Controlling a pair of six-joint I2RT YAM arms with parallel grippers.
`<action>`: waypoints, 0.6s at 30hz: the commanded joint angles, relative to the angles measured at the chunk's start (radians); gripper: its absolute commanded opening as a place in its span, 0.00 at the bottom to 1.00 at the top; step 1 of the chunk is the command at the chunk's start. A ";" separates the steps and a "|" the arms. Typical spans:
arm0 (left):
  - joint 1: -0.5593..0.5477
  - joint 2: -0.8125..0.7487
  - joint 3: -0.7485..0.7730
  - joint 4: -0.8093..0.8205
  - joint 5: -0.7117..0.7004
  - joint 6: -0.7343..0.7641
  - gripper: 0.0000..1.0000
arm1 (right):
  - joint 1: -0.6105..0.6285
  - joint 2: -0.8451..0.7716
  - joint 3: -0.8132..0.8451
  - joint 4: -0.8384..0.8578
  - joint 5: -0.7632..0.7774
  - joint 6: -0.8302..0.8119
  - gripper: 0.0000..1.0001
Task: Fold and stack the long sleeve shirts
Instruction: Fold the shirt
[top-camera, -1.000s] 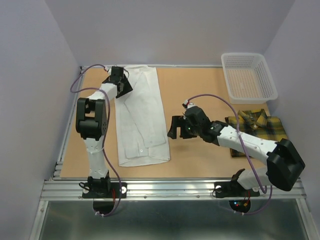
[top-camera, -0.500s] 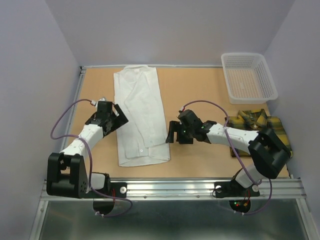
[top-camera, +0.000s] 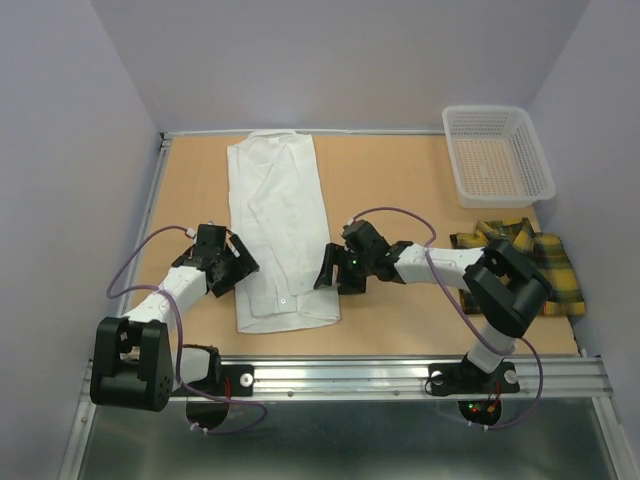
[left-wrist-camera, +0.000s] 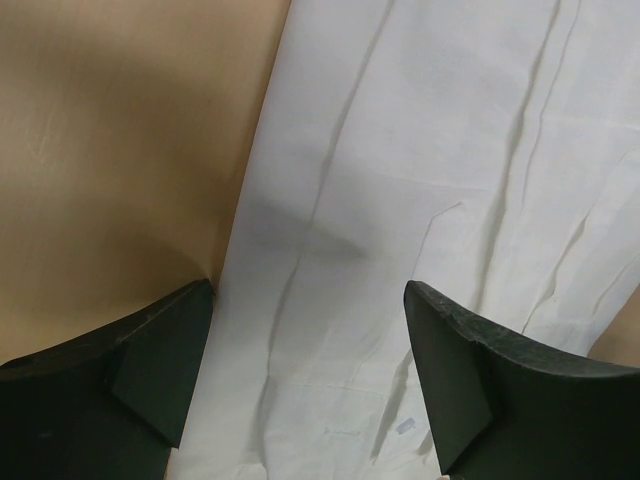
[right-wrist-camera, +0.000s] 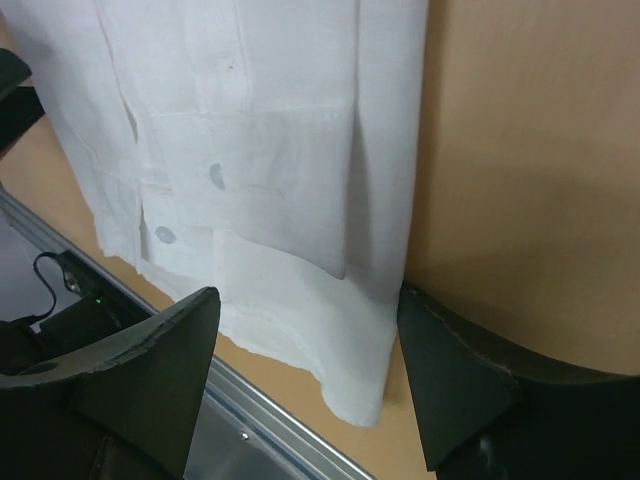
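Note:
The white long sleeve shirt (top-camera: 280, 230) lies folded into a long narrow strip on the left half of the table, its hem nearest me. My left gripper (top-camera: 240, 268) stands open at the strip's left edge; the left wrist view shows its fingers (left-wrist-camera: 150, 370) straddling that edge of the white cloth (left-wrist-camera: 430, 170). At the strip's right edge my right gripper (top-camera: 327, 272) is open too. Its fingers (right-wrist-camera: 470, 380) sit either side of the near right corner of the white shirt (right-wrist-camera: 270, 150). The plaid shirt (top-camera: 555, 270) lies folded at the right, partly behind my right arm.
A white mesh basket (top-camera: 495, 155) stands at the far right corner. The metal rail (top-camera: 340, 375) runs along the table's near edge, close to the hem. Purple walls close in the left, back and right sides.
My left arm has swung back from the shirt's far end to its near left edge and opened. My right gripper has slid left up to the shirt's right edge.

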 joint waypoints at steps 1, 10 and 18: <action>-0.001 -0.006 -0.026 0.011 0.035 -0.015 0.88 | 0.016 0.062 0.023 0.057 -0.024 0.056 0.76; -0.001 0.043 -0.029 0.048 0.068 0.003 0.85 | 0.013 0.106 0.018 0.064 0.074 0.048 0.32; -0.025 0.083 -0.006 0.054 0.101 -0.001 0.84 | -0.041 0.088 -0.037 0.061 0.106 0.030 0.01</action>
